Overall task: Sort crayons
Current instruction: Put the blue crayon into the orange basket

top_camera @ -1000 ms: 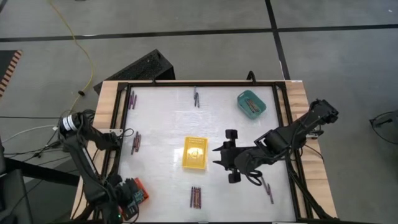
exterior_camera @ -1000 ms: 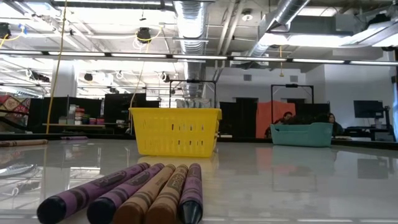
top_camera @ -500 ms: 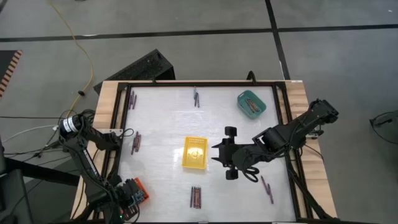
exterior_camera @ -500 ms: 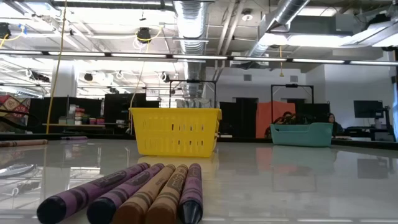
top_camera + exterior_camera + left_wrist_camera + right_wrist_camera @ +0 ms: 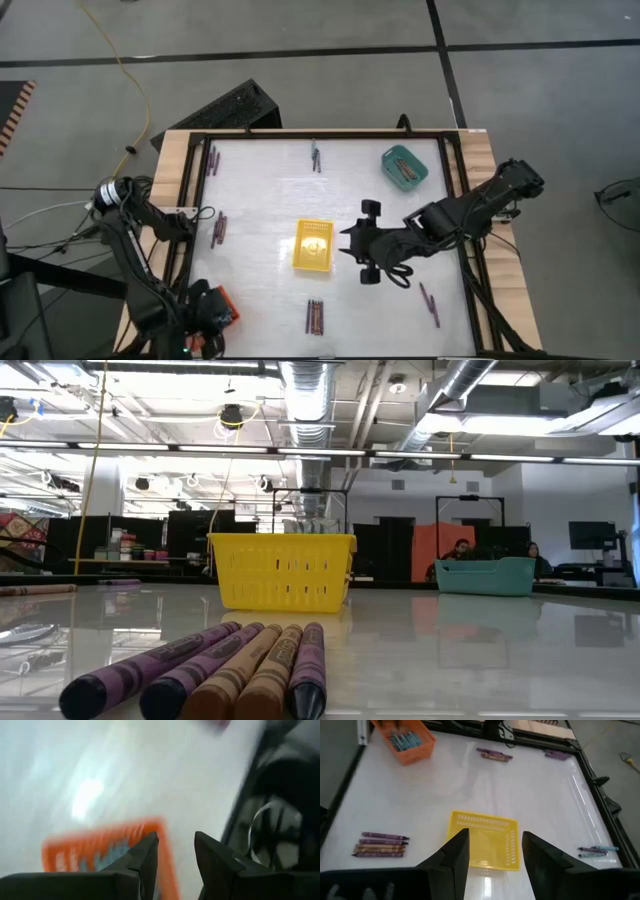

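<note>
Right gripper [image 5: 352, 252] hangs released beside the yellow tray [image 5: 313, 246]; left gripper [image 5: 174, 852], parted, hovers above the orange tray [image 5: 102, 852]

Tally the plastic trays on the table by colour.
Yellow tray: 1
Teal tray: 1
Orange tray: 1
Total: 3 trays

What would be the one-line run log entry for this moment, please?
left gripper: open, over orange tray | right gripper: open, empty, beside yellow tray | crayons: loose groups on table
</note>
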You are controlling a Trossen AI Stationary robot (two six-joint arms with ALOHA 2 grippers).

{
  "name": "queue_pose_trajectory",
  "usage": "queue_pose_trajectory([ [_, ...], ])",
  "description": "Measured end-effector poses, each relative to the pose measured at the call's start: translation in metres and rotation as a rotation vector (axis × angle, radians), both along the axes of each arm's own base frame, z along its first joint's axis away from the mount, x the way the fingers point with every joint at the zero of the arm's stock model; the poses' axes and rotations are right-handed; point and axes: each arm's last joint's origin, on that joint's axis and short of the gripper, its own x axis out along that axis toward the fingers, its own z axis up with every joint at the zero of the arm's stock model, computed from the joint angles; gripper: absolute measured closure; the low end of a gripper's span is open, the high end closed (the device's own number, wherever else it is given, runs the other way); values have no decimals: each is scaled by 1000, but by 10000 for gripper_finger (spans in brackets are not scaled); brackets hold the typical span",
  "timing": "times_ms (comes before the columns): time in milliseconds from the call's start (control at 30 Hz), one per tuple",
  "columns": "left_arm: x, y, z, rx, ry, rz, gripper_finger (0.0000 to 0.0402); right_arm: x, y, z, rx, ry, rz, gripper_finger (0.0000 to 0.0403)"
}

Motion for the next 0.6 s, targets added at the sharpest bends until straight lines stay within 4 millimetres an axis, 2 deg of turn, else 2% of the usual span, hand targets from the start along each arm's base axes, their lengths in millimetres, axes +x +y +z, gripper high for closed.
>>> queue_pose_trajectory([
  [133, 12, 2, 22, 223, -300, -18, 284, 13, -17, -30, -21, 14, -88, 228],
  [233, 25, 14, 25, 408, -424, 52, 284, 27, -48, -63, -32, 24, -189, 228],
  [300, 38, 27, 16, 457, -417, 112, 285, 35, -75, -82, -7, 13, -270, 228],
  [400, 62, 50, -9, 416, -286, 145, 290, 43, -123, -100, 99, -23, -353, 228],
  [500, 84, 65, -31, 350, -260, 111, 293, 45, -170, -105, 178, -77, -417, 228],
  [600, 102, 76, -43, 303, -320, 60, 294, 47, -214, -109, 238, -105, -467, 228],
])
